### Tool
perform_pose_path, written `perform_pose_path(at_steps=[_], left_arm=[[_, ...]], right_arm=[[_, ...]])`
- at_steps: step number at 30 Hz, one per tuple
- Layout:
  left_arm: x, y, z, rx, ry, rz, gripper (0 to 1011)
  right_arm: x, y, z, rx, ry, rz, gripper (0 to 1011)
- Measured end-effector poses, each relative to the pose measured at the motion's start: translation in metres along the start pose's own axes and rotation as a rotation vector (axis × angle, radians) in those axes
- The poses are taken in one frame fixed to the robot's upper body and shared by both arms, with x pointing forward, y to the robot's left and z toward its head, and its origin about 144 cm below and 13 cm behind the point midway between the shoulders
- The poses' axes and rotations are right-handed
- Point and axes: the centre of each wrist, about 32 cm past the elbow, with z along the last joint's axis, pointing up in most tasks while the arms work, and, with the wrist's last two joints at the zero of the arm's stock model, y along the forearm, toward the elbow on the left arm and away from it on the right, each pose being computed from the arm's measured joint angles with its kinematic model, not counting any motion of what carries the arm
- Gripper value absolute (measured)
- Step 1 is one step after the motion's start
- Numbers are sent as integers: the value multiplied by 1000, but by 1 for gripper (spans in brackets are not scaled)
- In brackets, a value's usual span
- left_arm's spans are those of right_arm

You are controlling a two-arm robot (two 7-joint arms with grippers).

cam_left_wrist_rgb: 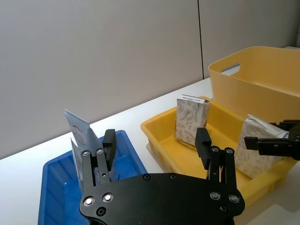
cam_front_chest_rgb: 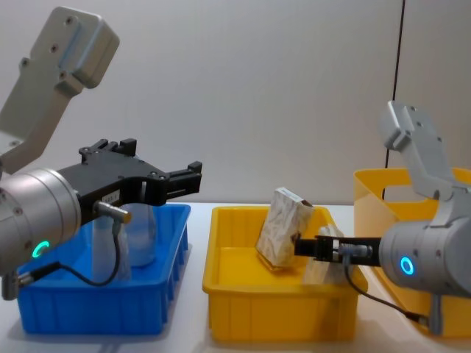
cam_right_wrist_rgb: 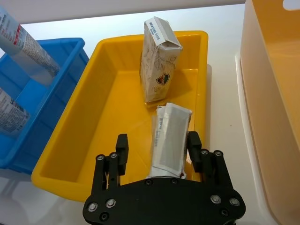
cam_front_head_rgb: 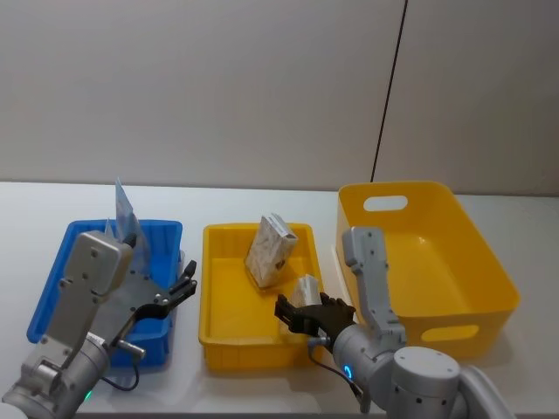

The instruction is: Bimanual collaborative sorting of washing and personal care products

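Pale-blue squeeze tubes point(cam_front_head_rgb: 124, 209) stand in the blue tray point(cam_front_head_rgb: 52, 288). My left gripper point(cam_front_head_rgb: 179, 292) hovers above that tray's right side, open and holding nothing; the nearest tube point(cam_left_wrist_rgb: 77, 129) is just outside one finger. In the yellow tray point(cam_front_head_rgb: 218, 349) one marbled pack point(cam_front_head_rgb: 269, 250) stands tilted at the back. A second pack point(cam_right_wrist_rgb: 171, 131) leans at the tray's front right. My right gripper point(cam_right_wrist_rgb: 158, 145) is open around it, with one finger touching the pack and the other apart from it.
The large yellow handled bin point(cam_front_head_rgb: 489, 279) stands right of the yellow tray, close to my right arm. The left half of the yellow tray's floor point(cam_right_wrist_rgb: 112, 108) is bare. A grey wall runs behind the white table point(cam_front_head_rgb: 262, 196).
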Motion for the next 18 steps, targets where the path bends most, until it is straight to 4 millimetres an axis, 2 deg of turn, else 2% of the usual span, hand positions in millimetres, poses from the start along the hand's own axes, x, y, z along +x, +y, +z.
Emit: perform_pose_path(at_steps=[2, 5, 6, 8, 10, 11, 14, 18], left_arm=[[0, 0, 0, 0, 0, 0, 1001], [0, 0, 0, 0, 0, 0, 1001], [0, 0, 0, 0, 0, 0, 1001], [0, 0, 0, 0, 0, 0, 1001], [0, 0, 0, 0, 0, 0, 1002], [0, 0, 0, 0, 0, 0, 1001], [0, 0, 0, 0, 0, 0, 1002], [0, 0, 0, 0, 0, 0, 1001]], right_arm=[[0, 1, 1, -3, 1, 1, 722], [0, 2, 1, -7, 2, 1, 664], [0, 3, 2, -8, 2, 1, 597], [0, 3, 2, -10, 2, 0, 581], [0, 4, 2, -14, 2, -2, 474], [0, 5, 2, -14, 2, -2, 474], [0, 6, 3, -17, 3, -3, 348], [0, 7, 4, -16, 0, -4, 329]])
